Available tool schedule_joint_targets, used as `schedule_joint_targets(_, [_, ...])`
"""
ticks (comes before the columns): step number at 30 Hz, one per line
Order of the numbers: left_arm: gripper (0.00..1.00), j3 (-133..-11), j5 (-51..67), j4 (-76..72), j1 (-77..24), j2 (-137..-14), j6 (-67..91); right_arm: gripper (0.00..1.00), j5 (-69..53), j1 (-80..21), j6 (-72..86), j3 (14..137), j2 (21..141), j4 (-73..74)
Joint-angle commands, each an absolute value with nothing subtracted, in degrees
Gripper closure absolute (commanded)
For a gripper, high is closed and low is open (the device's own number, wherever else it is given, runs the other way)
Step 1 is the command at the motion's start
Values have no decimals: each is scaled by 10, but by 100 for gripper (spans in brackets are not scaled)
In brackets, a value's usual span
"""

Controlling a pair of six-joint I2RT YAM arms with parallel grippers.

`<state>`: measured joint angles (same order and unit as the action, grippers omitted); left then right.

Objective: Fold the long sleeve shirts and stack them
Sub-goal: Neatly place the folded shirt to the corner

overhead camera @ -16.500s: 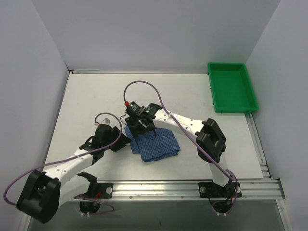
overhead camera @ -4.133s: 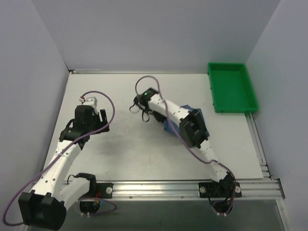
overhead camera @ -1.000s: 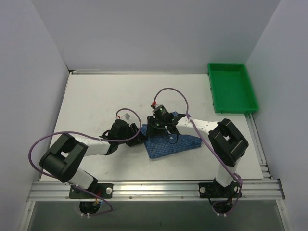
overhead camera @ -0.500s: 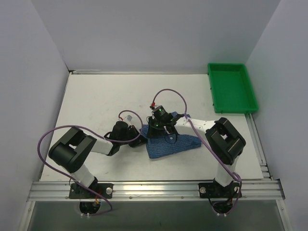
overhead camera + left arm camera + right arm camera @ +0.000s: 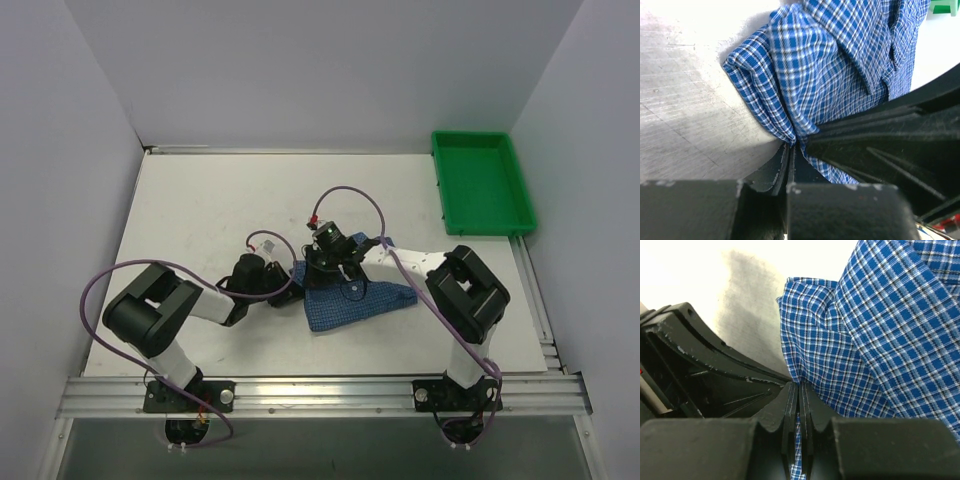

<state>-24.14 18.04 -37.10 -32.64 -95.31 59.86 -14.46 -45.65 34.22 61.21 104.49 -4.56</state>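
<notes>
The long sleeve shirt point(image 5: 352, 297) is a folded bundle of blue checked cloth lying on the white table, a little right of centre. My left gripper point(image 5: 291, 280) is at the bundle's left edge, shut on a fold of the shirt point(image 5: 840, 75); the cloth runs in between the closed left gripper point(image 5: 791, 148). My right gripper point(image 5: 316, 268) sits just beside it at the same edge. The right gripper point(image 5: 798, 388) is shut on a thin layer of the shirt point(image 5: 880, 340). Each wrist view shows the other gripper's black body close by.
A green tray point(image 5: 482, 180) stands at the back right of the table. Grey walls close in the left, back and right sides. An aluminium rail point(image 5: 320, 392) runs along the near edge by the arm bases.
Both grippers have closed on the shirt's left edge. The left arm's elbow has swung slightly inward. The shirt lies further to the right.
</notes>
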Motion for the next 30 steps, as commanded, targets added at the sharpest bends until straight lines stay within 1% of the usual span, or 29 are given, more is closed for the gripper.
schedule_joint_targets(1, [100, -219, 159, -314, -329, -957, 582, 100, -153, -475, 321, 635, 1018, -54])
schedule_joint_targets(4, [100, -216, 161, -314, -329, -956, 583, 100, -145, -480, 316, 641, 1020, -48])
schedule_joint_targets(7, [100, -213, 160, -314, -329, -951, 584, 91, -137, -475, 316, 642, 1034, -43])
schedule_joint_targets(8, [100, -208, 159, -314, -328, -944, 585, 85, -136, -470, 317, 641, 1037, -43])
schedule_joint_targets(10, [100, -204, 161, -309, -323, -933, 588, 80, -143, -466, 316, 639, 1036, -42])
schedule_joint_targets(11, [100, -203, 160, -302, -319, -919, 587, 75, -148, -461, 313, 641, 1031, -40])
schedule_joint_targets(12, [100, -200, 156, -283, -310, -911, 580, 73, -154, -458, 311, 642, 1019, -36])
schedule_joint_targets(14, [100, -200, 153, -257, -296, -881, 570, 66, -152, -454, 308, 643, 999, -19])
schedule_joint_targets(16, [97, -200, 149, -208, -269, -858, 548, 57, -139, -444, 294, 642, 960, -3])
schedule_joint_targets(17, [94, -204, 149, -189, -260, -834, 540, 50, -131, -441, 290, 641, 945, 17])
schedule_joint_targets(18, [91, -207, 149, -148, -250, -821, 525, 47, -124, -432, 282, 636, 916, 27])
schedule_joint_targets(19, [84, -220, 140, -124, -243, -804, 517, 44, -114, -426, 280, 632, 900, 46])
schedule_joint_targets(20, [79, -228, 131, -98, -237, -769, 507, 39, -112, -417, 278, 624, 884, 51])
schedule_joint_targets(21, [73, -236, 118, -46, -238, -749, 487, 38, -110, -408, 278, 606, 854, 58])
schedule_joint_targets(22, [60, -259, 102, -20, -239, -711, 479, 36, -112, -383, 279, 593, 838, 67])
schedule_joint_targets(23, [54, -267, 95, -1, -242, -694, 473, 36, -115, -371, 281, 579, 821, 69])
schedule_joint_targets(24, [47, -278, 86, 52, -243, -675, 465, 36, -121, -358, 283, 567, 792, 70])
schedule_joint_targets(25, [42, -287, 77, 72, -244, -658, 462, 36, -128, -327, 288, 536, 777, 70])
schedule_joint_targets(26, [34, -307, 63, 108, -250, -630, 461, 37, -141, -315, 291, 524, 763, 70])
schedule_joint_targets(28, [32, -321, 54, 127, -257, -600, 461, 39, -155, -278, 299, 484, 726, 68])
schedule_joint_targets(30, [32, -336, 59, 118, -277, -596, 480, 41, -184, -260, 309, 457, 695, 58])
